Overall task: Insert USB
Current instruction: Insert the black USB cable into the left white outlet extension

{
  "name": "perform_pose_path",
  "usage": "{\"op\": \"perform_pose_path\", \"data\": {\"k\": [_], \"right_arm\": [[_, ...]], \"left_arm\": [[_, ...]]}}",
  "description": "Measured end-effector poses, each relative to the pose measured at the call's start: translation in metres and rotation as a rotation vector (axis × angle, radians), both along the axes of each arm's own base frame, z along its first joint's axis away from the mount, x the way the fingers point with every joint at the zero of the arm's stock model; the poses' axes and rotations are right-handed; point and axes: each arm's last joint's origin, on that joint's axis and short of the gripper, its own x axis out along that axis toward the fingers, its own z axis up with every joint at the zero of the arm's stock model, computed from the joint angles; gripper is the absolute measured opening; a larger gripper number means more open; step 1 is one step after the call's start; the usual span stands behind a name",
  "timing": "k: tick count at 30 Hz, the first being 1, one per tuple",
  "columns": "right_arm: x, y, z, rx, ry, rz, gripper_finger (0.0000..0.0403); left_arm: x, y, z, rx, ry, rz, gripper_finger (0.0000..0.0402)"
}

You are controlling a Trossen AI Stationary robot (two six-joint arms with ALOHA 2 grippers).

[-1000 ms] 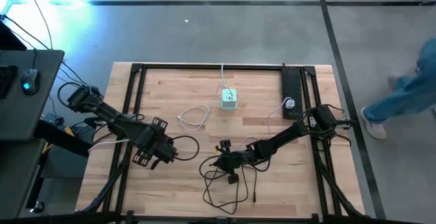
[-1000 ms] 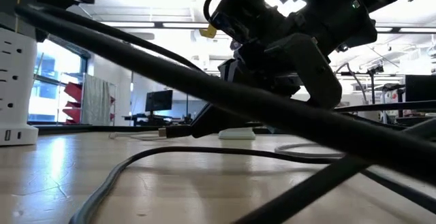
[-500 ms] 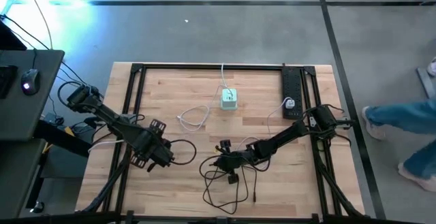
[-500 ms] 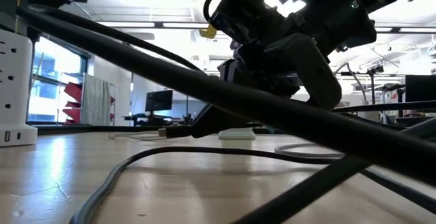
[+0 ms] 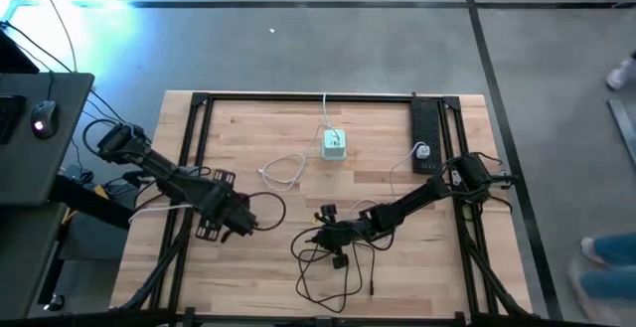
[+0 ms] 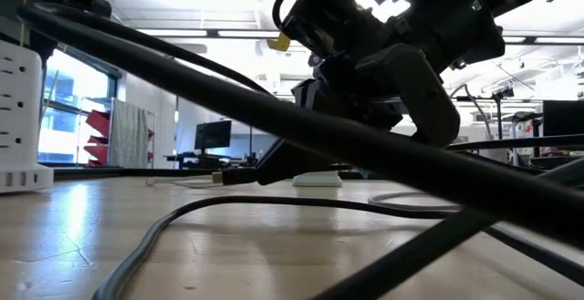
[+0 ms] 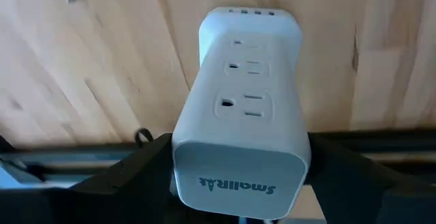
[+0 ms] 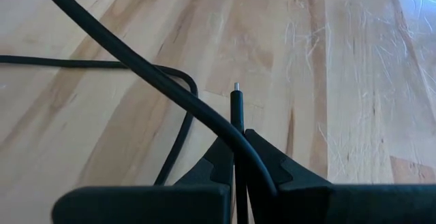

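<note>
Here, on the wooden bench (image 5: 248,128), the right hand (image 8: 238,142) is pinched fully shut on a thin black USB cable (image 8: 236,105), its small metal plug tip poking just past the fingertips, presumably gripped close to the end so the tip can be steered. In the overhead view that right hand (image 5: 333,236) sits amid a tangle of black cable, well apart from a pale power cube (image 5: 334,144) standing at the bench's middle rear with a white cord (image 5: 283,173) trailing beside it. The left hand (image 5: 231,218), nearer the left frame rail than the cube, has its fingers spread wide around a second white power strip tower (image 7: 238,122); its outlet face and a row of small ports at its far end face the wrist camera, seemingly held up to receive the plug. Plug and ports are not yet together. A person's legs pass on the floor beyond the bench.
</note>
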Motion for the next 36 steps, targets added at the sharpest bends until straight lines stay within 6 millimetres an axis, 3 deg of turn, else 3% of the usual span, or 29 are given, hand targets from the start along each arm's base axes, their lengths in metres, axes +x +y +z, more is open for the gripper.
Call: {"op": "perform_pose_path", "data": {"k": [7,16,22,29,36], "right_arm": [[0.016,-0.009,0.014,0.108,-0.073,-0.048,0.0],[0.051,-0.024,0.051,0.147,-0.113,-0.075,0.0],[0.07,-0.022,0.043,0.163,-0.049,-0.045,0.0],[0.071,-0.023,0.021,0.14,0.016,-0.062,0.0],[0.072,-0.023,0.02,0.14,0.015,-0.063,0.0]], "left_arm": [[0.009,0.007,0.001,-0.034,-0.037,0.121,0.0263],[0.03,0.0,0.025,-0.149,-0.226,0.177,0.0258],[0.029,-0.002,0.022,-0.064,-0.273,0.156,0.0258],[0.024,-0.008,0.01,0.011,-0.327,0.155,0.0282],[0.028,-0.011,0.024,-0.014,-0.36,0.142,0.0305]]}}
